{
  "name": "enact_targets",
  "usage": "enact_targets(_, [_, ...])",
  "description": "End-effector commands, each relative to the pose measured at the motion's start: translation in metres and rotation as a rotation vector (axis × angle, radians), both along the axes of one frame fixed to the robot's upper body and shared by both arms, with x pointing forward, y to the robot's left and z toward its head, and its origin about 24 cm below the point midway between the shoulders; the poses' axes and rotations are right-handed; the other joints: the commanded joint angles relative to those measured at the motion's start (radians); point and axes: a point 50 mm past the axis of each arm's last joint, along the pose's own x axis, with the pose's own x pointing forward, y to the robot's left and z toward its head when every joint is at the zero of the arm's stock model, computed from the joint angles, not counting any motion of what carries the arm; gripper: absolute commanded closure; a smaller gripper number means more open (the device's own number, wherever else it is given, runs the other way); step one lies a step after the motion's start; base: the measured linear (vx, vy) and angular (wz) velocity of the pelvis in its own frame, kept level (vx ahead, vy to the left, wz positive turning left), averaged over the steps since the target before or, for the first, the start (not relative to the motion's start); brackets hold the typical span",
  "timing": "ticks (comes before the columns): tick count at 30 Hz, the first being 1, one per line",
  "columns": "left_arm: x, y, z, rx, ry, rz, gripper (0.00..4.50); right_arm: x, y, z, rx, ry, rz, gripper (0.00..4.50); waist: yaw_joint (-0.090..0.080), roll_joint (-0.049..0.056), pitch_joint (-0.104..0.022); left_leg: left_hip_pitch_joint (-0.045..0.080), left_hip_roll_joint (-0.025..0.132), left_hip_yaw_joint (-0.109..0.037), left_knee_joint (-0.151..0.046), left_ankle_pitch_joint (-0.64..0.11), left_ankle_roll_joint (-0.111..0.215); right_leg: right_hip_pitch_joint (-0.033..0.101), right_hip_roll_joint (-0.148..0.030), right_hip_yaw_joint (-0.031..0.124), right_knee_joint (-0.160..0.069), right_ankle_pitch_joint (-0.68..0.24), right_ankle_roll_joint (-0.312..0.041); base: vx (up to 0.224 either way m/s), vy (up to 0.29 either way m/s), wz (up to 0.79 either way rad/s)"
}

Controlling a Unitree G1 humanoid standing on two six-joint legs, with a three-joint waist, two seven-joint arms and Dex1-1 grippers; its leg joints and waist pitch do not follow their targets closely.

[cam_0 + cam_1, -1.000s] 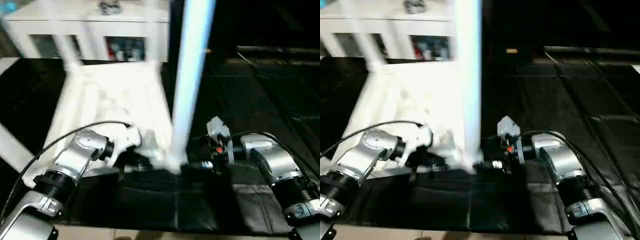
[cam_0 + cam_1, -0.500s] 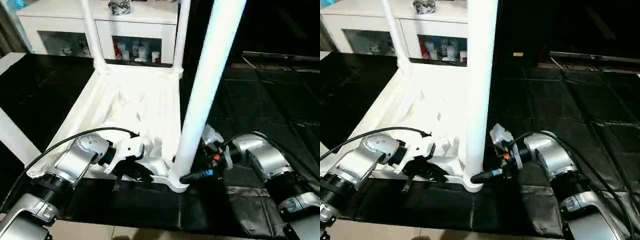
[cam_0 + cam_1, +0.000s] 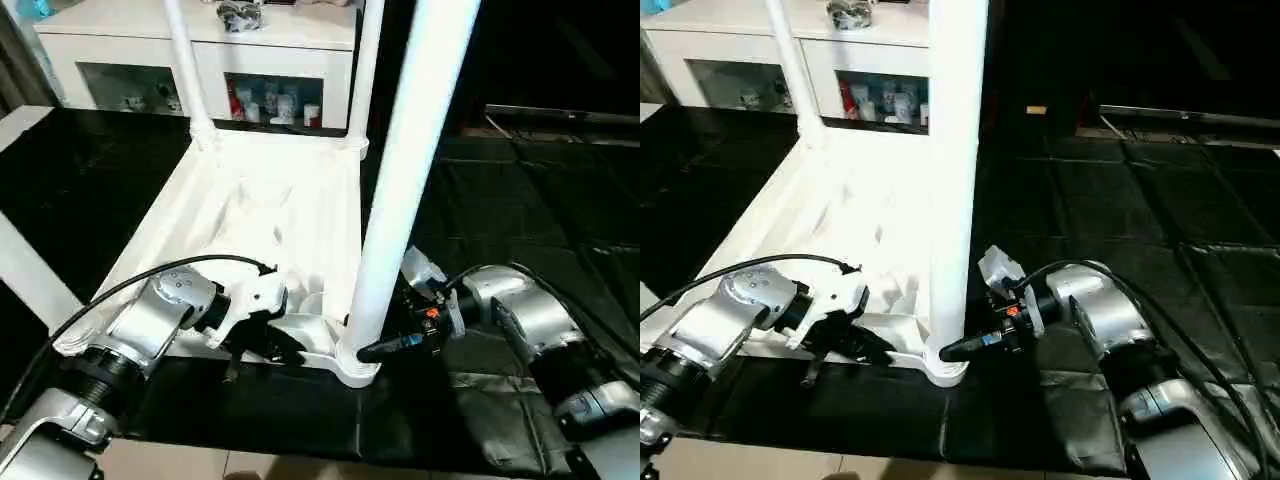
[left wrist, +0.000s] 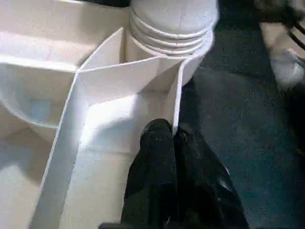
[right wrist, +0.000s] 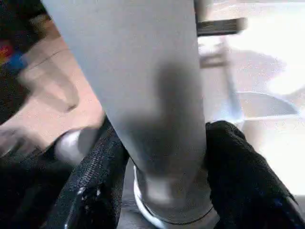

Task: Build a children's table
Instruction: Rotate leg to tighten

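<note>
The white table top (image 3: 262, 215) lies upside down on a black mat, ribbed side up. A tall white leg (image 3: 410, 150) stands in the near right corner socket (image 3: 357, 366). Two more legs (image 3: 186, 72) (image 3: 365, 70) stand in the far corners. My left gripper (image 3: 285, 345) is shut on the thin near rim of the table top (image 4: 177, 95), just beside that socket. My right gripper (image 3: 958, 349) reaches in from the right, low on the near leg (image 5: 143, 95). Its two black fingers (image 5: 100, 186) press the leg's sides just above the socket.
A white cabinet (image 3: 120, 45) with glass doors stands behind the table top. Another long white piece (image 3: 30, 275) lies slanted at the left edge. Black mat (image 3: 530, 200) covers the floor to the right, and a pale floor strip (image 3: 250, 465) runs along the front.
My right gripper's fingers have come in onto the base of the near leg. The head camera has tilted and steadied. The left gripper has kept its hold on the rim.
</note>
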Motion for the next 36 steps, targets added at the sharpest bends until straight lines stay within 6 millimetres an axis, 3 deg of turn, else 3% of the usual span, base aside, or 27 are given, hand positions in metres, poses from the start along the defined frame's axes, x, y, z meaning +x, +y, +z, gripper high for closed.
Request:
enact_targets(1, [0.016,-0.025,0.007,-0.080,-0.047,0.140,4.50,0.001,0.033,-0.010,0.004,0.014,-0.123,2.35,-0.012,0.006,-0.056,-0.009,-0.007,0.015,-0.075,-0.253,0.009,0.056,-0.037,0.039,-0.087,-0.428,-0.148,0.000,0.000,0.00])
enact_targets(2, [0.016,-0.025,0.007,-0.080,-0.047,0.140,4.50,0.001,0.033,-0.010,0.004,0.014,-0.123,2.36,-0.016,0.003,-0.055,-0.004,-0.014,0.013,-0.073,-0.274,-0.002,0.054,-0.039,0.032,-0.101,-0.516,-0.108,0.000,0.000,0.00])
enact_targets(3, [0.019,-0.027,0.008,-0.090,-0.054,0.161,4.50,0.002,0.036,-0.012,-0.001,0.013,-0.158,2.40,-0.020,0.001,-0.056,-0.005,-0.015,0.010,-0.074,-0.278,-0.006,0.057,-0.041,0.029,-0.103,-0.547,-0.091,0.000,0.000,0.00])
enact_targets(4, [0.024,-0.033,0.010,-0.101,-0.069,0.216,4.50,0.007,0.047,-0.015,-0.014,0.001,-0.260,2.40,-0.034,0.003,-0.052,-0.015,-0.017,0.007,-0.076,-0.276,-0.009,0.060,-0.041,0.025,-0.111,-0.579,-0.064,0.000,0.000,0.00])
enact_targets(5, [0.025,-0.035,0.010,-0.102,-0.072,0.233,4.50,0.008,0.051,-0.016,-0.016,0.003,-0.292,2.41,-0.046,0.002,-0.053,-0.009,-0.022,0.004,-0.072,-0.301,-0.010,0.055,-0.041,0.015,-0.121,-0.629,-0.037,0.000,0.000,0.00])
enact_targets(6, [0.029,-0.040,0.011,-0.102,-0.086,0.281,4.50,0.012,0.059,-0.017,-0.030,0.002,-0.365,2.42,-0.060,0.003,-0.051,-0.013,-0.025,0.002,-0.072,-0.312,-0.006,0.056,-0.039,0.008,-0.126,-0.653,-0.017,0.000,0.000,0.00])
enact_targets(8, [0.032,-0.042,0.011,-0.101,-0.094,0.306,4.50,0.013,0.064,-0.018,-0.040,0.002,-0.404,2.47,-0.070,0.007,-0.055,-0.010,-0.027,-0.002,-0.070,-0.314,0.002,0.057,-0.040,-0.001,-0.134,-0.650,-0.009,0.000,0.000,0.00])
enact_targets(9, [0.039,-0.049,0.014,-0.105,-0.113,0.391,4.50,0.019,0.078,-0.017,-0.056,-0.003,-0.508,2.49,-0.079,0.012,-0.054,-0.013,-0.022,-0.004,-0.075,-0.317,0.004,0.059,-0.039,-0.005,-0.136,-0.618,-0.022,0.000,0.000,0.00])
enact_targets(10, [0.039,-0.049,0.014,-0.105,-0.113,0.391,4.50,0.019,0.078,-0.017,-0.056,-0.003,-0.508,2.50,-0.083,0.015,-0.054,-0.009,-0.022,-0.005,-0.075,-0.324,0.004,0.057,-0.039,-0.010,-0.138,-0.610,-0.029,0.000,0.000,0.00])
enact_targets(12, [0.045,-0.054,0.016,-0.108,-0.131,0.461,4.50,0.023,0.089,-0.016,-0.072,-0.013,-0.589,2.52,-0.091,0.013,-0.055,-0.006,-0.022,-0.008,-0.075,-0.345,0.009,0.060,-0.040,-0.020,-0.144,-0.600,-0.028,0.000,0.000,0.00])
enact_targets(13, [0.047,-0.056,0.017,-0.108,-0.139,0.487,4.50,0.025,0.092,-0.016,-0.079,-0.015,-0.619,2.52,-0.094,0.016,-0.056,-0.009,-0.020,-0.009,-0.078,-0.341,0.012,0.062,-0.042,-0.019,-0.141,-0.579,-0.036,0.000,0.000,0.00])
enact_targets(15, [0.050,-0.060,0.020,-0.119,-0.148,0.540,4.50,0.028,0.102,-0.012,-0.060,-0.002,-0.667,2.52,-0.100,0.010,-0.054,-0.004,-0.019,-0.009,-0.079,-0.361,0.019,0.055,-0.042,-0.017,-0.140,-0.569,-0.051,0.000,0.000,0.00])
enact_targets(18, [0.050,-0.060,0.021,-0.113,-0.157,0.544,4.50,0.026,0.107,-0.009,-0.032,-0.007,-0.641,2.52,-0.100,0.006,-0.057,-0.008,-0.016,-0.009,-0.083,-0.351,0.030,0.059,-0.044,-0.010,-0.135,-0.536,-0.062,0.000,0.000,0.00])
enact_targets(19, [0.049,-0.058,0.020,-0.106,-0.162,0.536,4.50,0.026,0.107,-0.009,-0.023,-0.012,-0.637,2.52,-0.097,0.009,-0.058,-0.010,-0.012,-0.008,-0.086,-0.327,0.035,0.059,-0.047,0.000,-0.126,-0.489,-0.084,0.000,0.000,0.00])
enact_targets(21, [0.048,-0.057,0.020,-0.100,-0.165,0.528,4.50,0.026,0.105,-0.009,-0.019,-0.017,-0.639,1.84,-0.094,0.004,-0.060,-0.012,-0.010,-0.004,-0.087,-0.291,0.038,0.061,-0.048,0.009,-0.117,-0.440,-0.107,0.000,0.000,0.00])
enact_targets(22, [0.047,-0.054,0.019,-0.095,-0.168,0.517,4.50,0.026,0.103,-0.008,-0.010,-0.024,-0.637,1.84,-0.091,-0.004,-0.060,-0.016,-0.011,-0.002,-0.086,-0.265,0.041,0.063,-0.050,0.013,-0.111,-0.426,-0.114,0.000,0.000,0.00])
enact_targets(24, [0.043,-0.046,0.019,-0.091,-0.170,0.489,4.50,0.025,0.094,-0.007,0.006,-0.034,-0.623,1.72,-0.086,0.004,-0.062,-0.014,-0.009,0.001,-0.085,-0.242,0.042,0.061,-0.050,0.017,-0.108,-0.406,-0.126,0.000,0.000,0.00])
enact_targets(25, [0.043,-0.045,0.019,-0.091,-0.170,0.481,4.50,0.024,0.092,-0.007,0.010,-0.036,-0.615,1.56,-0.086,-0.001,-0.065,-0.021,-0.009,0.001,-0.085,-0.212,0.044,0.068,-0.051,0.019,-0.103,-0.367,-0.134,0.000,0.000,0.00])
enact_targets(27, [0.040,-0.039,0.018,-0.087,-0.169,0.449,4.50,0.023,0.081,-0.008,0.016,-0.047,-0.589,1.44,-0.083,0.006,-0.068,-0.019,-0.009,0.004,-0.083,-0.176,0.048,0.067,-0.048,0.021,-0.098,-0.317,-0.148,0.000,0.000,0.00])
enact_targets(29, [0.038,-0.035,0.017,-0.077,-0.163,0.417,4.50,0.021,0.071,-0.008,0.011,-0.058,-0.557,1.33,-0.080,0.002,-0.073,-0.021,-0.009,0.006,-0.080,-0.132,0.059,0.072,-0.046,0.023,-0.087,-0.238,-0.175,0.031,-0.020,0.01])
enact_targets(30, [0.037,-0.032,0.016,-0.070,-0.160,0.390,4.50,0.021,0.062,-0.007,0.006,-0.069,-0.534,1.10,-0.075,0.008,-0.076,-0.025,-0.011,0.006,-0.074,-0.082,0.073,0.075,-0.044,0.023,-0.077,-0.154,-0.201,0.000,0.000,0.00])
enact_targets(31, [0.037,-0.032,0.016,-0.070,-0.160,0.390,4.50,0.021,0.062,-0.007,0.006,-0.069,-0.534,1.10,-0.074,0.006,-0.077,-0.025,-0.010,0.006,-0.073,-0.072,0.077,0.076,-0.043,0.023,-0.074,-0.132,-0.209,0.000,0.000,0.00])
enact_targets(32, [0.033,-0.028,0.015,-0.064,-0.160,0.333,4.50,0.020,0.049,-0.005,-0.002,-0.089,-0.484,0.95,-0.069,0.012,-0.076,-0.022,-0.010,0.008,-0.073,-0.067,0.082,0.073,-0.042,0.023,-0.073,-0.111,-0.223,0.000,0.000,0.00])
enact_targets(36, [0.026,-0.023,0.015,-0.063,-0.150,0.228,4.50,0.018,0.028,-0.001,-0.029,-0.125,-0.395,0.62,-0.056,0.016,-0.074,-0.016,-0.004,0.010,-0.075,-0.124,0.076,0.071,-0.042,0.023,-0.078,-0.154,-0.230,0.000,0.000,0.00])
